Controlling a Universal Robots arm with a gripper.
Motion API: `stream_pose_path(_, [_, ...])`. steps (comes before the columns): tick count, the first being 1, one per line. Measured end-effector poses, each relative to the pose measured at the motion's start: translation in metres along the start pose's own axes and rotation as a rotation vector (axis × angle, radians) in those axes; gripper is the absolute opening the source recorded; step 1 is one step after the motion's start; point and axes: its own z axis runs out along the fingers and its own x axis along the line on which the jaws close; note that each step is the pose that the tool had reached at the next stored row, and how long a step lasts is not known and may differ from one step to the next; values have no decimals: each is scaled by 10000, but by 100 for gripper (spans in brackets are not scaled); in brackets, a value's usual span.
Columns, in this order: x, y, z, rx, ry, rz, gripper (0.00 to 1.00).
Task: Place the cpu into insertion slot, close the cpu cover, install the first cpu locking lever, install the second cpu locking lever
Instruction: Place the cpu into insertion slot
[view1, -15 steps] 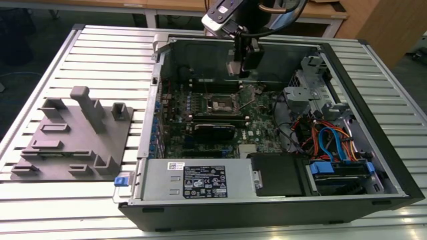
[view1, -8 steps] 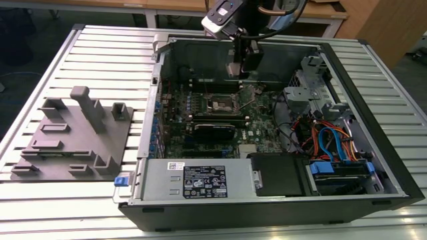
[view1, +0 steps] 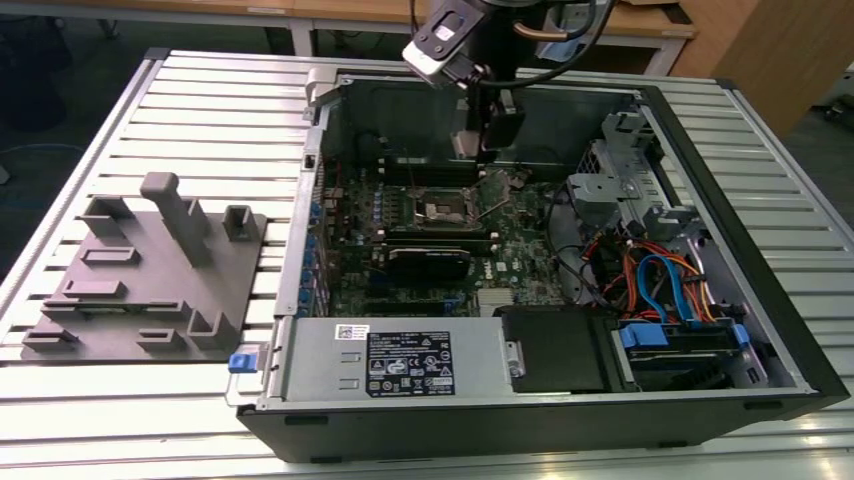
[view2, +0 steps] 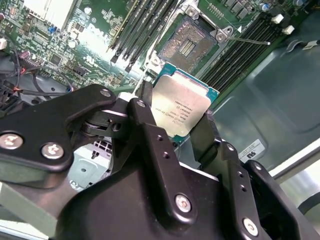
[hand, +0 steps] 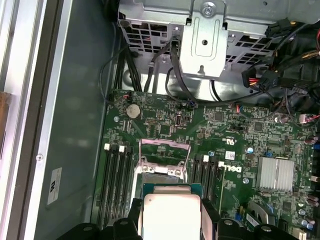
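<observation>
1. Second wrist view: pincer (view2: 177, 107) is closed on the cpu (view2: 182, 107), one black finger (view2: 150, 130) on each of two opposite edges.
2. The cpu's dull silver top with print faces this camera, and a teal board edge shows around it.
3. The cpu sits right between the fingertips, tilted, not lying on anything.
4. The insertion slot (view2: 191, 41) is beyond the cpu and apart from it, no contact; its contact field is exposed inside a silvery rim.
5. A thin locking lever (view2: 250, 41) juts out sideways from the slot's corner.
6. Long black memory slots (view2: 140, 30) run on both sides of the insertion slot.
7. First wrist view: same grip, cpu (hand: 171, 215) between fingers (hand: 210, 220) of the pincer (hand: 171, 220), metal top to camera.
8. The cpu cover (hand: 165, 142) stands flipped up and open just past the cpu, its square cut-out visible.
9. Exterior view: pincer (view1: 483, 150) hangs inside the open computer case (view1: 534, 420), over the motherboard (view1: 514, 255), near the case's far wall.
10. The insertion slot (view1: 438, 210) lies below the pincer, slightly toward the exterior view's left.
11. The case lies on a slatted worktop (view1: 200, 110); a grey fixture (view1: 147, 270) sits beside it on the exterior view's left.
</observation>
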Motion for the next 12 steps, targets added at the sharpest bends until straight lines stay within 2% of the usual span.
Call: stream_pose_path(12, [-3, -6, 136, 0, -1, 0, 54])
